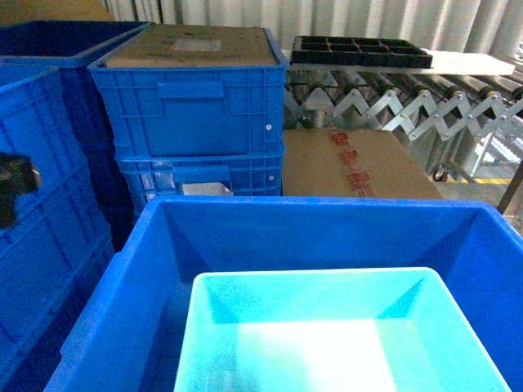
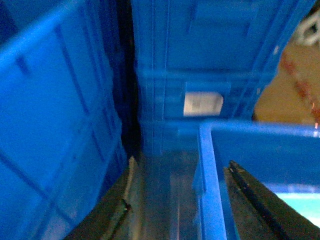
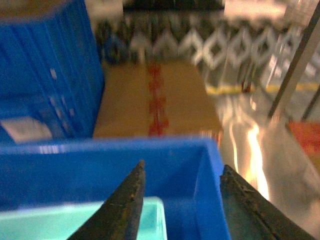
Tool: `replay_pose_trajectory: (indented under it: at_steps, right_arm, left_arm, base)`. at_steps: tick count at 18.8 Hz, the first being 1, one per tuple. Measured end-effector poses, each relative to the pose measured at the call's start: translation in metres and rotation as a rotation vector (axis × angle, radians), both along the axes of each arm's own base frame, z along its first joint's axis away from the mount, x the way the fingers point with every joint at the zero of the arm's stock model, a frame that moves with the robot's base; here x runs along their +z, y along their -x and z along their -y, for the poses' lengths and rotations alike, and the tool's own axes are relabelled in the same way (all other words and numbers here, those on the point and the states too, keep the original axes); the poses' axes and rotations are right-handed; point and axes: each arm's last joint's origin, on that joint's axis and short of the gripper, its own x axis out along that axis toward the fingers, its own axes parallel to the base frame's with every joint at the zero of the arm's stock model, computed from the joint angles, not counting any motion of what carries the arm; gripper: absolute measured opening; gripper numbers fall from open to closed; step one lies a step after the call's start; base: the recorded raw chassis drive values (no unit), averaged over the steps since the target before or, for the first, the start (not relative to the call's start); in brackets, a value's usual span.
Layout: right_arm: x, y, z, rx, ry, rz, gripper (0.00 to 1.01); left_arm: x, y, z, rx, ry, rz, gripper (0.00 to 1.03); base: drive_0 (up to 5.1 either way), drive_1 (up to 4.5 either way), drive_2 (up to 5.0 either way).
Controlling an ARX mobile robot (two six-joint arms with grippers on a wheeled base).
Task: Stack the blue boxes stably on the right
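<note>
Behind stand stacked crates (image 1: 192,98) and a cardboard box (image 1: 351,163); the tub (image 1: 335,335) already sits inside the crate (image 1: 327,216), whose side walls both grippers, left (image 2: 177,200) and right (image 3: 180,200), straddle with spread jaws, so moving right seems left.

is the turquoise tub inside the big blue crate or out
Inside: the turquoise tub sits nested within the royal-blue crate, whose walls rise around it.

one turquoise tub (image 1: 343,327) is sitting inside one large blue crate (image 1: 310,224). two ribbed blue crates (image 1: 192,102) are standing stacked behind. one cardboard box (image 1: 351,163) and one black tray (image 1: 359,51) are showing.
</note>
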Motion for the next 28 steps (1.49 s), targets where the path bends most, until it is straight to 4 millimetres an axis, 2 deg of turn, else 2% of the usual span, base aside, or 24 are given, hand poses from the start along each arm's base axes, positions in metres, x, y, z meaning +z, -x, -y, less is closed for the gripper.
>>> replay_pose_trajectory:
  at_steps: [3, 4, 5, 6, 7, 8, 12, 15, 19, 28]
  right_arm:
    - [0.019, 0.01, 0.003, 0.024, 0.003, 0.164, 0.33]
    - [0.021, 0.022, 0.007, 0.036, 0.017, 0.192, 0.2]
    - [0.007, 0.034, 0.014, 0.022, 0.028, 0.178, 0.08]
    - [-0.006, 0.043, 0.019, 0.016, 0.047, 0.102, 0.02]
    - [-0.007, 0.052, 0.022, 0.025, 0.05, 0.103, 0.02]
    - [0.002, 0.059, 0.024, 0.03, 0.045, 0.153, 0.02]
    - [0.001, 0.086, 0.042, 0.01, 0.046, 0.141, 0.02]
    - [0.003, 0.092, 0.041, 0.026, 0.045, 0.15, 0.02]
    - [0.004, 0.106, 0.04, 0.027, 0.045, 0.152, 0.02]
    - [0.009, 0.125, 0.04, 0.027, 0.046, 0.169, 0.02]
  left_arm:
    - [0.01, 0.012, -0.002, -0.033, -0.004, 0.163, 0.36]
    - [0.015, 0.023, -0.006, -0.048, -0.007, 0.25, 0.24]
    - [0.011, 0.033, -0.012, -0.035, -0.02, 0.252, 0.11]
    - [0.004, 0.042, -0.017, -0.025, -0.027, 0.227, 0.01]
    - [-0.001, 0.05, -0.019, -0.033, -0.028, 0.213, 0.02]
    - [-0.001, 0.058, -0.021, -0.041, -0.026, 0.226, 0.02]
    - [-0.012, 0.083, -0.037, -0.025, -0.027, 0.243, 0.02]
    - [-0.02, 0.09, -0.036, -0.043, -0.024, 0.201, 0.02]
    - [-0.011, 0.102, -0.036, -0.04, -0.025, 0.242, 0.02]
    - [-0.006, 0.121, -0.036, -0.039, -0.025, 0.257, 0.02]
  base:
    - [0.0, 0.0, 0.0]
    - [0.0, 0.0, 0.0]
    - [0.0, 0.0, 0.0]
    - [0.0, 0.0, 0.0]
    - [0.0, 0.0, 0.0]
    - [0.0, 0.0, 0.0]
    - [0.0, 0.0, 0.0]
    - [0.0, 0.0, 0.0]
    - [0.0, 0.0, 0.0]
    - [0.0, 0.0, 0.0]
